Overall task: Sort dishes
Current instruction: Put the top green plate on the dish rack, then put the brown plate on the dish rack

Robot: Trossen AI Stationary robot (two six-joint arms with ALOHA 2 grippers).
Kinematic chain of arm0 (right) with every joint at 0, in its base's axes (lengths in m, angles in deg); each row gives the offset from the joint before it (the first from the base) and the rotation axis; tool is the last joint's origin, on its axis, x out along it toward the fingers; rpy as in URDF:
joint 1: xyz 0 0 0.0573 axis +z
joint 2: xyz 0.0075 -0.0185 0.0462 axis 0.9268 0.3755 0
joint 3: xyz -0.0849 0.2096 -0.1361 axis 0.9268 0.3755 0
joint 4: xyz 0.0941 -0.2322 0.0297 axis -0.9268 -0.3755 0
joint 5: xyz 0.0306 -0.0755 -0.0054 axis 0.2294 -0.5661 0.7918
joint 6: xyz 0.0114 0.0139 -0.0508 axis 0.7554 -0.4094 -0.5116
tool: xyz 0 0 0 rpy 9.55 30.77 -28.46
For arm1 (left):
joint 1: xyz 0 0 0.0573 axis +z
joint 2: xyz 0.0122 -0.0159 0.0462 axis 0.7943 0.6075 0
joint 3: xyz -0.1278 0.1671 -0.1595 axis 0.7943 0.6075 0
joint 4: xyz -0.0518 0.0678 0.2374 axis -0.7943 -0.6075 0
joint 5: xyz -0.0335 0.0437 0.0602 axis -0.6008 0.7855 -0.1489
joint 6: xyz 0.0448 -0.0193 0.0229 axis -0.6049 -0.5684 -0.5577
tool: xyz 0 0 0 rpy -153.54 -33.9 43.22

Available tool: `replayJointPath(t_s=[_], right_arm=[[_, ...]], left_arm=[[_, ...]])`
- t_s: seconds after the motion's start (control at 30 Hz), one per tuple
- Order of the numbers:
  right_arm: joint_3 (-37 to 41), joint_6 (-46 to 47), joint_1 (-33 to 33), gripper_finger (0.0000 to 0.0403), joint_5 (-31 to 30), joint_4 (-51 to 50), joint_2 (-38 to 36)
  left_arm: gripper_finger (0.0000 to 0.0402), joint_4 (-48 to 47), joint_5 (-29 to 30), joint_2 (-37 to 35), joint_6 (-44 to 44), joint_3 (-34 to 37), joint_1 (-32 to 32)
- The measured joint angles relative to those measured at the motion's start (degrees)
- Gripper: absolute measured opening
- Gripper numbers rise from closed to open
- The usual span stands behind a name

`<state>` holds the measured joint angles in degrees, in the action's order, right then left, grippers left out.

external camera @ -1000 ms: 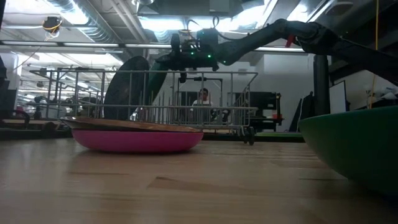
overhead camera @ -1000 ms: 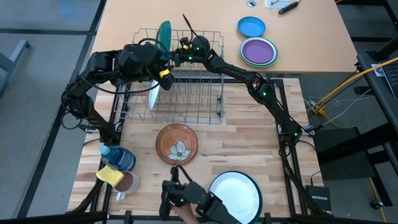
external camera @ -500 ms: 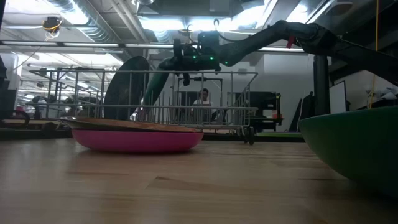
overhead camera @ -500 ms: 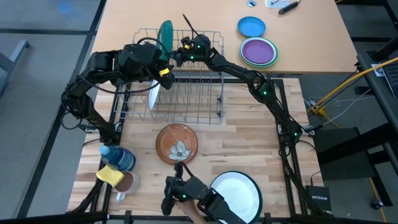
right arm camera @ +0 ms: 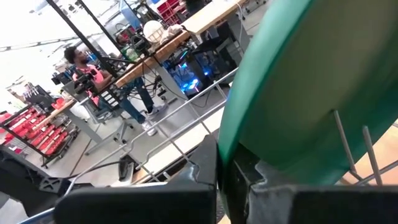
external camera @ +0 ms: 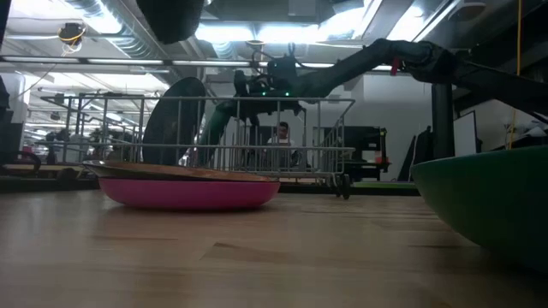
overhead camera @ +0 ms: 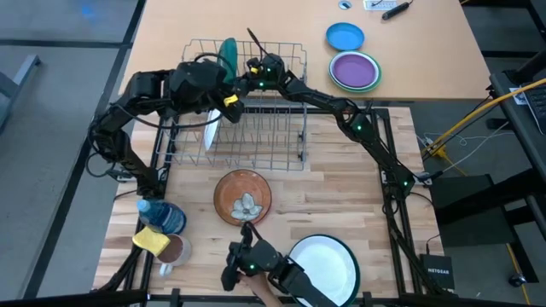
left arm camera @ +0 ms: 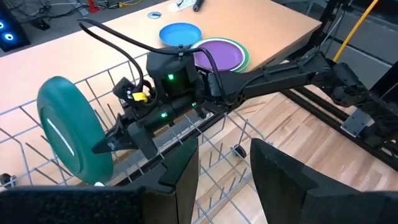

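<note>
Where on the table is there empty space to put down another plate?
Bare wood lies right of the brown plate, between the dish rack and the white plate. The tan top left of the blue dish is bare too. The near-left corner by the bottle is crowded.

Dish count from the high view: 1 teal plate [overhead camera: 226, 49] upright in the 1 wire dish rack [overhead camera: 256, 128], 1 white plate [overhead camera: 211, 130] on edge in the rack's left end, 1 brown plate [overhead camera: 243, 196] with a flower motif mid-table, 1 large white green-rimmed plate [overhead camera: 322, 264] at the near edge. On the tan bench: 1 bright-blue dish [overhead camera: 345, 37], 1 purple dish [overhead camera: 355, 71]. Near-left corner: 1 blue bottle [overhead camera: 167, 219], 1 yellow sponge [overhead camera: 150, 240], 1 brown cup [overhead camera: 176, 250]; 2 arms.
</note>
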<state>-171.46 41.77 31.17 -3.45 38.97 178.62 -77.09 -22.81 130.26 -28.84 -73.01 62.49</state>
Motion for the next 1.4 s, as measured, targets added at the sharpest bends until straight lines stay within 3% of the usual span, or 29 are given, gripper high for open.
replayJointPath(t_s=[0.23,0.8,1.0,1.4], right_arm=[[0.02,0.17,0.07,0.0008,-2.17,1.14,0.14],[0.13,2.66,-0.07,0.0064,-6.73,1.64,0.19],[0.13,7.6,-0.07,0.0085,-6.38,0.82,0.2],[0.17,18.44,-0.47,0.0162,0.71,0.41,0.23]], left_arm=[[0.0134,-0.21,0.01,2.14,-2.28,0.0,-0.01],[0.0134,0.13,0.01,3.66,-2.76,0.04,0.02],[0.0134,0.13,0.01,3.66,-2.74,0.04,0.02],[0.0134,0.14,0.0,3.66,-2.32,0.02,0.02]])
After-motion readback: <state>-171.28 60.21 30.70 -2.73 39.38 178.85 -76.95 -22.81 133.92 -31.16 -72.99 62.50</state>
